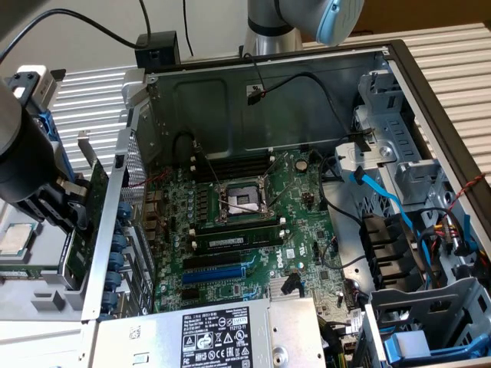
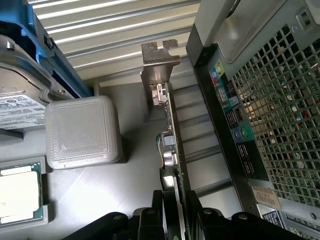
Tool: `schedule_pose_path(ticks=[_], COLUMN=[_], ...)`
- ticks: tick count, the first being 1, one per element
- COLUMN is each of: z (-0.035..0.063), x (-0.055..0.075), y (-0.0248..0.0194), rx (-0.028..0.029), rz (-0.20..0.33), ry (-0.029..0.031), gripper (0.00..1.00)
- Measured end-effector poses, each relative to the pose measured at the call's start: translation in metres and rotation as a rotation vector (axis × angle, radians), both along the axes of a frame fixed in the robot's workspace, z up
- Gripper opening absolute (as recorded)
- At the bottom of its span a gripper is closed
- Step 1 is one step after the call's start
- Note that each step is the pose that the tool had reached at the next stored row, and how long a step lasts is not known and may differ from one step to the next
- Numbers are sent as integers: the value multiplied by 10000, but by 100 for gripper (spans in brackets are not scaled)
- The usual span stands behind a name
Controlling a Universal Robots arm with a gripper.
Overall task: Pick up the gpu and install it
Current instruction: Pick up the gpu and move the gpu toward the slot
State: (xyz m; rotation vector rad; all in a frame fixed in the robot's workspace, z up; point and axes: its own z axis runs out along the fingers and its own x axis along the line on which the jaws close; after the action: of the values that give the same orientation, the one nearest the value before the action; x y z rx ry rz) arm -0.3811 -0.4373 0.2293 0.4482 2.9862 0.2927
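Observation:
The gpu stands on edge in a grey holder outside the computer case, its silver end bracket pointing away from the wrist camera. In the exterior view the gpu is a green card at the exterior view's left, just outside the case's rear wall. My gripper straddles the card's near end. One black finger is on the fan side and the other on the bare side, both close to the card but with narrow gaps showing. The gripper hangs from the dark arm at the far left.
The open case holds the large green motherboard with blue and black expansion slots near the power supply. The case's perforated rear wall stands right beside the card. A white block, a CPU and a hard drive lie on its other side.

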Motion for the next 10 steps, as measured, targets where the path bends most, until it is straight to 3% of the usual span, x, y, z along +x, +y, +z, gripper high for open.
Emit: schedule_pose_path(ticks=[5, 10], z=[0, 1], x=[2, 13], y=[-1, -11], rx=[9, 57], rz=[0, 0], ry=[3, 102], gripper=[30, 30])
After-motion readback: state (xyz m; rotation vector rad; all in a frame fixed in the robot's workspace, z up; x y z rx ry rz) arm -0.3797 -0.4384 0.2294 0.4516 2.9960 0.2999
